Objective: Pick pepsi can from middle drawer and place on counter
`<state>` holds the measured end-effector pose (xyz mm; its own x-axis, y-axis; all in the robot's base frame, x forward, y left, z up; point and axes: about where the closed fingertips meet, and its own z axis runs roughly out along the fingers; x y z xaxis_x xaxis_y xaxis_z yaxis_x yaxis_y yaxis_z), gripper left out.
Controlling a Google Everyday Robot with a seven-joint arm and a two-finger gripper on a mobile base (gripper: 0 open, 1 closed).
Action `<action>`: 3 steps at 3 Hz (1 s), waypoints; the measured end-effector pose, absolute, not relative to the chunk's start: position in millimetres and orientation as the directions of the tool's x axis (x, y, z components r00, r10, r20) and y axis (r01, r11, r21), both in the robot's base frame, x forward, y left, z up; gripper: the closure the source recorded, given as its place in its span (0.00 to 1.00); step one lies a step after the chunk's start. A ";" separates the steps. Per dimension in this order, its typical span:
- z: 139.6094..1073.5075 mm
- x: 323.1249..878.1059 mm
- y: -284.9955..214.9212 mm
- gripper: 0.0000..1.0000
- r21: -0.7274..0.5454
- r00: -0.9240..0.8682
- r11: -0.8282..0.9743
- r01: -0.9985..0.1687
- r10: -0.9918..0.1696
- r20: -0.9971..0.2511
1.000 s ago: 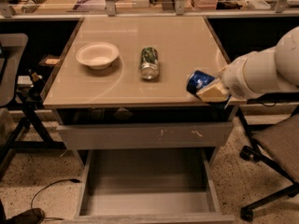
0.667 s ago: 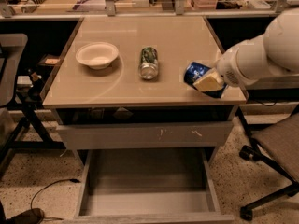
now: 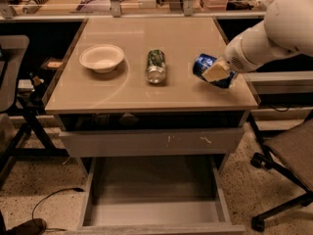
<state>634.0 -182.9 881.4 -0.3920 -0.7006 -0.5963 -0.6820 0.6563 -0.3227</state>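
Observation:
The pepsi can, dark blue with a silver end, is tilted on its side in my gripper, which is shut on it over the right part of the counter. A beige finger lies across the can's front. My white arm comes in from the upper right. The can hangs just above or at the beige tabletop; I cannot tell whether it touches. The middle drawer stands pulled out below, its grey floor bare.
A white bowl sits on the counter's left. A green-patterned silver can lies on its side in the middle. A closed drawer front with white scratches is under the top. A grey table stands left and an office chair right.
My gripper has carried the pepsi can up and leftward, from the counter's right front edge to further in over the tabletop. Bowl and green can have not moved.

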 end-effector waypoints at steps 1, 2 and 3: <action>876.3 659.6 -190.5 1.00 -0.310 -0.419 0.672 -0.673 -0.691 -0.589; 862.6 678.5 -196.7 1.00 -0.289 -0.451 0.690 -0.664 -0.678 -0.581; 843.7 688.7 -196.5 1.00 -0.256 -0.486 0.703 -0.664 -0.666 -0.567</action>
